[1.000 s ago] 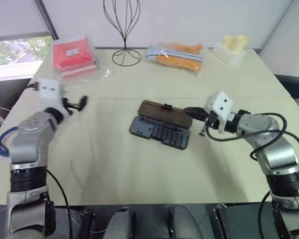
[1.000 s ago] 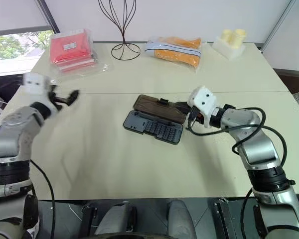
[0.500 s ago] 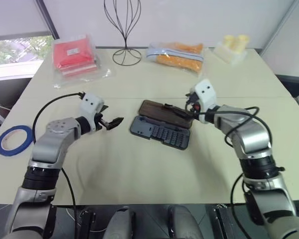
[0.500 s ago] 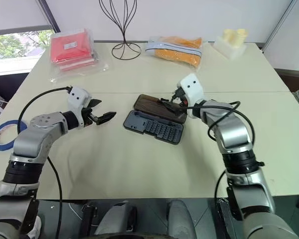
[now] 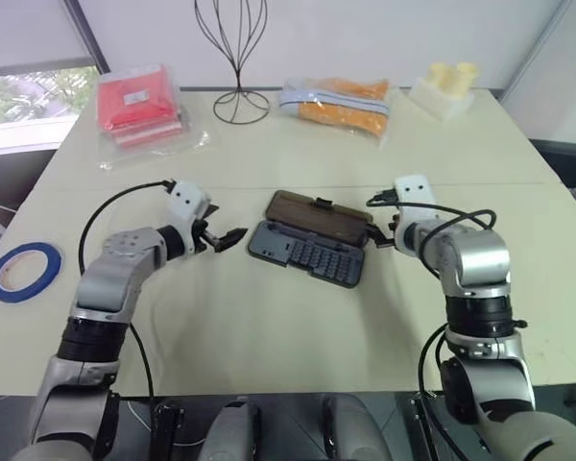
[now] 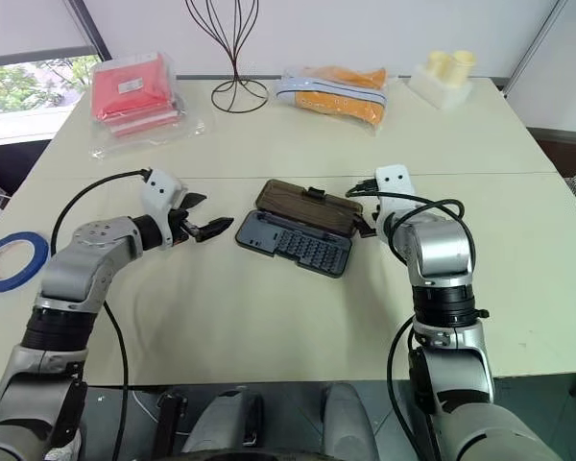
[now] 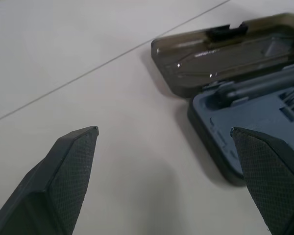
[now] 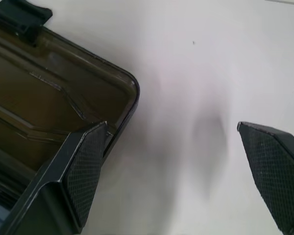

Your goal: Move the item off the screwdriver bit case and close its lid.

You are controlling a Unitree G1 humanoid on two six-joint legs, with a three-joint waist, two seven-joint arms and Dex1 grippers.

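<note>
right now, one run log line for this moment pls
blue tape: off case, table's left edge | bit case: open | lid: flat | left gripper: open, beside case | right gripper: open, at lid corner

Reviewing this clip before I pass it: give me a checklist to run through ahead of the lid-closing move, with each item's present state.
1. Blue tape roll off the screwdriver bit case: ok, it lies on the table's far left edge.
2. Lid shut: not ok, it lies folded back flat.
3. Left claw open and empty: ok.
4. Right claw open, one finger beside the lid's corner: ok.
5. Latch tab free: ok.
6. Bits all seated: cannot tell.
</note>
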